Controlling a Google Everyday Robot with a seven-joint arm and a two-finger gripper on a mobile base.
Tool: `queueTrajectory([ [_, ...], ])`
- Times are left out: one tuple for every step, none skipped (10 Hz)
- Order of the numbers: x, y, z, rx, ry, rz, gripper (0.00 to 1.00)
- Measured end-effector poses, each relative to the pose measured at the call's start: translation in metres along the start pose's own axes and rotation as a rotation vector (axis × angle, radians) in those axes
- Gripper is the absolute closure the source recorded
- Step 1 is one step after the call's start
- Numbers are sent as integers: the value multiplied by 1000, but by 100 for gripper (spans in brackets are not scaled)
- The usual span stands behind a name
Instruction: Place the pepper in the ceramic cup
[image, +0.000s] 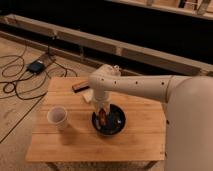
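Observation:
The white ceramic cup stands upright on the left part of the wooden table. My gripper points down over the left side of the black bowl, to the right of the cup. A slender red-orange pepper shows upright between the fingers, just above the bowl's inside. The gripper is shut on it. The white arm reaches in from the right and hides part of the table behind it.
A dark flat bar and a pale block lie at the table's back, behind the gripper. Cables and a small box lie on the floor at left. A low wall runs behind the table.

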Motion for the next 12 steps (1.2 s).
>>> queueTrajectory([
  [0,-7,-4,-1,-3,-18,100],
  [0,-22,-11,0,-10,-53,100],
  [2,-32,-17,4,-9,-82,100],
  [4,-42,-22,8,-5,-108,100],
  [7,-56,-26,14,1,-146,100],
  [11,-70,-30,20,5,-189,100],
  [13,-82,-33,26,8,-223,100],
  [15,-96,-37,34,11,-259,100],
  [17,-108,-40,43,15,-292,100],
  [17,-118,-42,51,18,-320,100],
  [16,-132,-45,62,20,-357,100],
  [14,-147,-47,73,21,-399,100],
])
